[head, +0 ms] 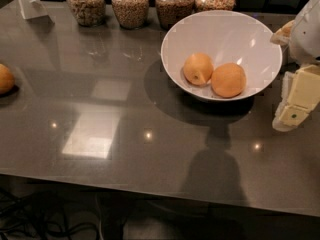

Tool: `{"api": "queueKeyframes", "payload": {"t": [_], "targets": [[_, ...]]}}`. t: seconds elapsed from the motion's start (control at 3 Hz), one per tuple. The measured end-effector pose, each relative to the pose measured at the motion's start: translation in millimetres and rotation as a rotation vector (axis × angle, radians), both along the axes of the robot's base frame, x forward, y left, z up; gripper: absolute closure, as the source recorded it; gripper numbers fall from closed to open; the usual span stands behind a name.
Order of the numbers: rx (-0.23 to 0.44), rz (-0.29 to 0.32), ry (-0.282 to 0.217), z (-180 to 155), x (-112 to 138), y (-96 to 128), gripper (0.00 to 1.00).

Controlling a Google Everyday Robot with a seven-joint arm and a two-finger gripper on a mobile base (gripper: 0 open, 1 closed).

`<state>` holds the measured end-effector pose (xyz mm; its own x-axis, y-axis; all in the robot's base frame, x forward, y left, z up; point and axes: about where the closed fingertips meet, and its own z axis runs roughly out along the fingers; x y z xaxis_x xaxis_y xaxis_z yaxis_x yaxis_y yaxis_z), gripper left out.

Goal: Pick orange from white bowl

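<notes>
The white bowl (260, 49) stands on the grey table, right of centre toward the back. Two fruits lie in it, touching. The orange (228, 80) is the right one, deeper reddish-orange and smooth. The left one (198, 69) is paler yellow-orange with a small dark stem dot. My gripper (296, 104) hangs at the right edge of the view, just right of the bowl's rim and a little in front of it, above the table. It holds nothing that I can see. Part of it is cut off by the frame edge.
Several glass jars (130, 4) of grains stand in a row along the back edge behind the bowl. A white stand (30, 1) is at the back left. Another orange fruit (5, 79) lies at the far left edge of the table (100, 134).
</notes>
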<state>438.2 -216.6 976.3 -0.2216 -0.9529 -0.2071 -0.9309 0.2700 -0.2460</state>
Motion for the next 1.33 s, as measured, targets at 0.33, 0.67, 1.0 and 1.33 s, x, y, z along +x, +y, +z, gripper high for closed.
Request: {"api": "queueKeyframes", "payload": {"t": [0.33, 0.67, 1.0, 1.33], "targets": [[0.003, -0.004, -0.005, 1.1, 0.9, -0.1, 0.00], [0.070, -0.060, -0.031, 1.1, 24.9, -2.8, 0.00], [0.155, -0.145, -0.065, -0.3, 62.9, -4.3, 0.00], [0.236, -0.234, -0.085, -8.0, 100.1, -2.9, 0.00]]}}
